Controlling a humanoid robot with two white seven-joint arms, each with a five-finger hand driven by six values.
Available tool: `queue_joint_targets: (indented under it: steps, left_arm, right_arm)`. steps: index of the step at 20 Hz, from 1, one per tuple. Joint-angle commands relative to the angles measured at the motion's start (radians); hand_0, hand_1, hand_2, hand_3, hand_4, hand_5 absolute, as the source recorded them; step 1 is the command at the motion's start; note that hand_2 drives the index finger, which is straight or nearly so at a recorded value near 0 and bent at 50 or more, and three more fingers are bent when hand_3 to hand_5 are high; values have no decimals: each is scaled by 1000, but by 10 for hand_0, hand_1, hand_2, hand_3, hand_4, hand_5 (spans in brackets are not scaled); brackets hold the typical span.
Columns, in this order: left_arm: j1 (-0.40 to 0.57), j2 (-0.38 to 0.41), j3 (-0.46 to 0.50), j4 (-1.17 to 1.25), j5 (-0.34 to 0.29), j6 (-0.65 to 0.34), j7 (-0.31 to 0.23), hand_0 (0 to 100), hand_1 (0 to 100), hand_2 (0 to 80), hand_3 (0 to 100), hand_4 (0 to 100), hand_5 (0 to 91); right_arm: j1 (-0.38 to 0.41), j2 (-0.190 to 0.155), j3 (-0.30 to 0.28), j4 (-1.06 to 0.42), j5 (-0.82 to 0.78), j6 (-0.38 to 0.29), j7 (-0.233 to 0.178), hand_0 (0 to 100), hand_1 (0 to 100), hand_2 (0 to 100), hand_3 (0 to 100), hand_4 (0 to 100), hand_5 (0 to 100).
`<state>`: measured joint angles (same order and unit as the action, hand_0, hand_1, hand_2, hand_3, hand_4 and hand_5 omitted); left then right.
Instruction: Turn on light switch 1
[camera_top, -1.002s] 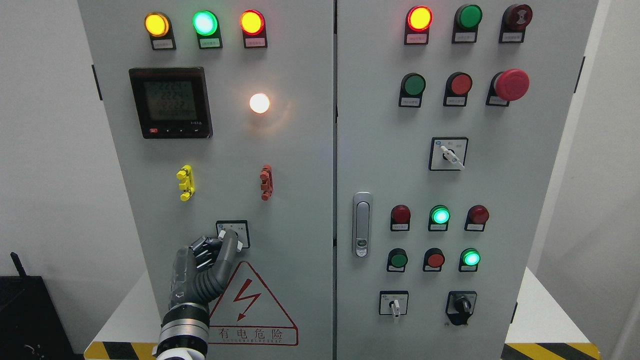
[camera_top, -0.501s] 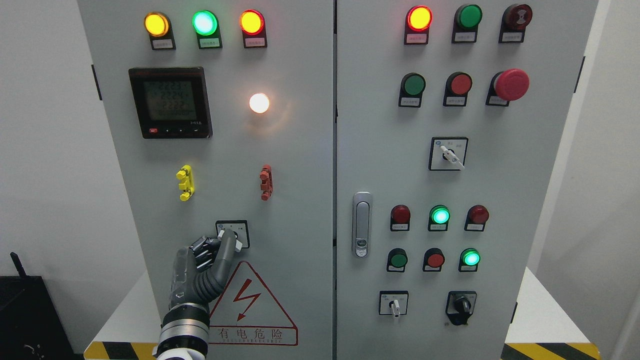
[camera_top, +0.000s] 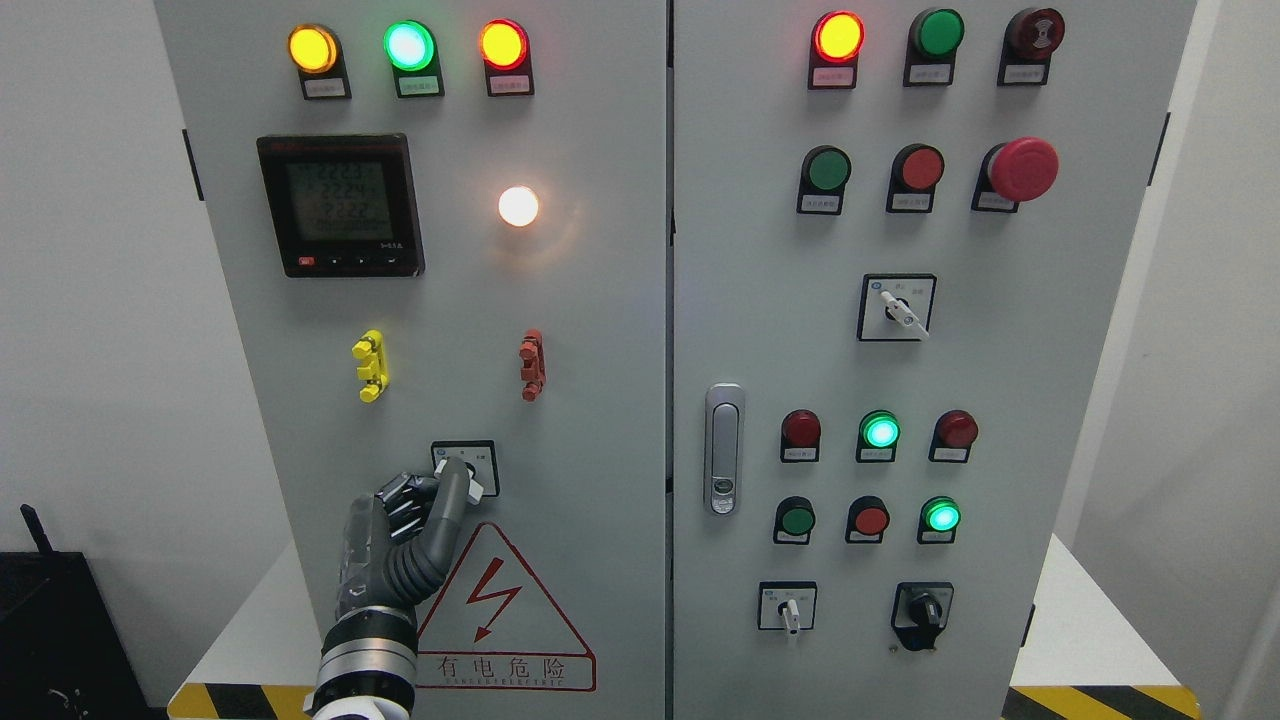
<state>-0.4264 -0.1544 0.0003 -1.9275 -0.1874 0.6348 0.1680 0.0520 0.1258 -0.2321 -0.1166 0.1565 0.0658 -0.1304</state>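
Light switch 1 is a small rotary selector (camera_top: 466, 466) on a black-framed white plate, low on the left cabinet door. Its white knob tip (camera_top: 478, 489) points down to the right. My left hand (camera_top: 432, 492) comes up from the bottom edge. Its thumb lies across the knob and its curled fingers (camera_top: 403, 494) press in from the left, so the hand is shut on the knob. The round white lamp (camera_top: 518, 206) above glows. The middle of the knob is hidden behind the thumb. My right arm is out of view.
Above the switch on the left door (camera_top: 600, 330) are a yellow clip (camera_top: 370, 365), a red clip (camera_top: 532, 365), a digital meter (camera_top: 340, 205) and three lit pilot lamps. A red warning triangle (camera_top: 495, 610) sits under the hand. The right door (camera_top: 1000, 380) carries buttons, selectors and a handle (camera_top: 724, 448).
My left hand has shifted a few pixels to the left while staying on the knob. The white lamp is lit in all frames.
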Motion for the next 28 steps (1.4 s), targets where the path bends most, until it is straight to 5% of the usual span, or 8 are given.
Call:
queue_joint_targets:
  steps: [1, 12, 28]
  left_arm:
    - [-2, 1, -29, -1, 0, 2, -4, 386, 439, 636, 833, 911, 829]
    - [0, -1, -34, -1, 0, 2, -4, 258, 435, 648, 845, 914, 834]
    - [41, 6, -52, -62, -4, -1, -4, 239, 453, 659, 854, 921, 843]
  right_arm:
    - [0, 0, 1, 0, 0, 0, 0, 304, 0, 0, 0, 0, 0]
    - [0, 0, 0, 0, 0, 0, 0, 305, 0, 0, 0, 0, 0]
    - [0, 0, 1, 0, 0, 0, 0, 304, 0, 0, 0, 0, 0]
